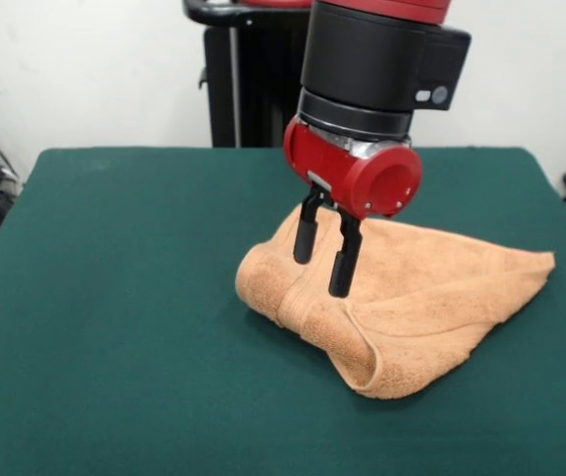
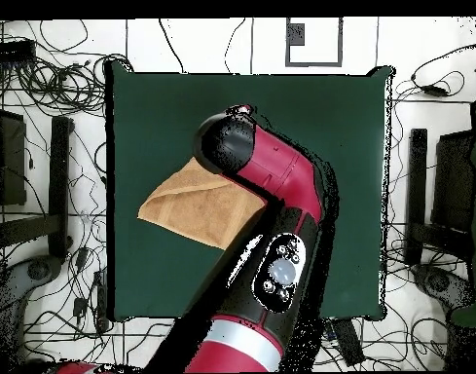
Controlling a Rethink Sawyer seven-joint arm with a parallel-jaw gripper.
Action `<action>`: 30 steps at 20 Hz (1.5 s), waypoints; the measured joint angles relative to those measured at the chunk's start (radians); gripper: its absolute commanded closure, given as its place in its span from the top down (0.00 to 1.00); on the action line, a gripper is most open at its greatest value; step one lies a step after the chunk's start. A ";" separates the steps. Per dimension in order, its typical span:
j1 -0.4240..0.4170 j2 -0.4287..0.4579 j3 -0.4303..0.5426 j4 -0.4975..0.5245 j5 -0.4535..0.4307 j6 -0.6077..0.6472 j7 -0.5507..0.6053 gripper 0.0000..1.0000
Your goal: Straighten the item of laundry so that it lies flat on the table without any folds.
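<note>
The orange-tan terry towel (image 1: 411,302) lies folded over on the dark green table (image 1: 114,297), right of centre in the front view, with a rolled fold along its near left edge and a corner pointing right. My gripper (image 1: 324,260) hangs above the towel's left part, its two black fingers (image 1: 305,236) open with a gap between them and their tips just over the cloth. It holds nothing. In the overhead view the towel (image 2: 198,205) shows left of centre on the table (image 2: 348,146), and the arm (image 2: 271,185) covers the gripper and part of the towel. No label shows.
The robot's black pedestal (image 1: 248,89) stands behind the table's far edge. Cables and stands (image 2: 47,195) lie on the floor around the table in the overhead view. Green cloth stretches wide to the towel's left in the front view.
</note>
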 measured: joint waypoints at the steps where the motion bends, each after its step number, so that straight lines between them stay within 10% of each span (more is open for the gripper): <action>1: 0.000 0.000 0.002 0.000 0.000 0.000 0.000 1.00; 30: -0.024 0.009 0.078 0.000 0.000 -0.015 0.000 1.00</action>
